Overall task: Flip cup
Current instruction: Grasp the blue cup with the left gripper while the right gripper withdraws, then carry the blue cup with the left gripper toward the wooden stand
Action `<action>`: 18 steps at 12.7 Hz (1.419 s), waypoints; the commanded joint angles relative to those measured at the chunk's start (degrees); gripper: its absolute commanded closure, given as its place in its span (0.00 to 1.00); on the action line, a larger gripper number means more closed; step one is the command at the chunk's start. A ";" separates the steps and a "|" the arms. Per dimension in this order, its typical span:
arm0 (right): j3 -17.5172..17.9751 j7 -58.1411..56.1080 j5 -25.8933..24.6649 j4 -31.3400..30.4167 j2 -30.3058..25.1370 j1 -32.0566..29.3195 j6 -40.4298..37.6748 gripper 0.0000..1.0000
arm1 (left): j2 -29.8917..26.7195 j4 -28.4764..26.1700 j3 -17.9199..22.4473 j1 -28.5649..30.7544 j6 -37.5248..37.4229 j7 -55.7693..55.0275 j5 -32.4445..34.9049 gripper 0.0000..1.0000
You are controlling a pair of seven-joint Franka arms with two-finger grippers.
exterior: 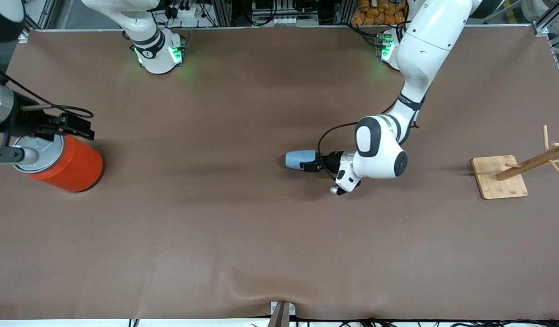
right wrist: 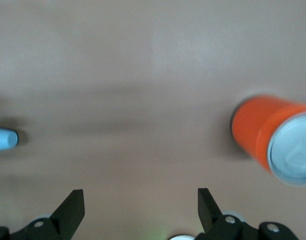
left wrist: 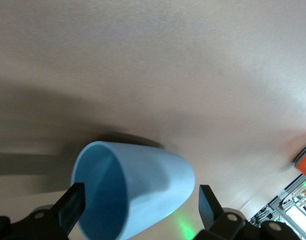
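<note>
The small light-blue cup [exterior: 299,159] lies on its side near the middle of the brown table, its dark-blue mouth turned toward the left arm. My left gripper [exterior: 310,162] is low at the cup's mouth end. In the left wrist view the cup [left wrist: 142,185] lies between the two black fingers [left wrist: 72,202], which stand wide apart around it; the gripper [left wrist: 140,206] is open. My right gripper [exterior: 77,127] hangs open and empty over the orange can at the right arm's end. In the right wrist view that gripper [right wrist: 140,207] is empty, with the cup [right wrist: 2,139] small in the distance.
A large orange can [exterior: 66,165] with a grey pull-tab lid stands upright at the right arm's end; it also shows in the right wrist view [right wrist: 268,132]. A wooden rack on a square base [exterior: 500,176] stands at the left arm's end.
</note>
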 commanded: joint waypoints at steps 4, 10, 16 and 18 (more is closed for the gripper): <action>-1.86 4.01 0.55 -26.26 -20.90 -1.98 11.60 0.00 | -1.86 -2.31 0.23 -2.58 5.06 -1.43 -3.83 0.08; -6.26 3.66 5.19 -20.81 -18.78 -2.07 6.16 0.00 | -2.04 -2.93 0.93 -5.13 8.84 -1.79 -2.95 1.00; -6.09 3.57 2.57 -16.15 -17.02 -1.99 6.33 0.00 | -5.64 1.19 4.17 -4.26 8.14 -16.70 18.46 1.00; -6.00 3.48 1.61 -16.15 -17.02 -1.46 6.15 0.00 | -7.48 2.95 8.12 -4.26 7.88 -20.84 23.83 1.00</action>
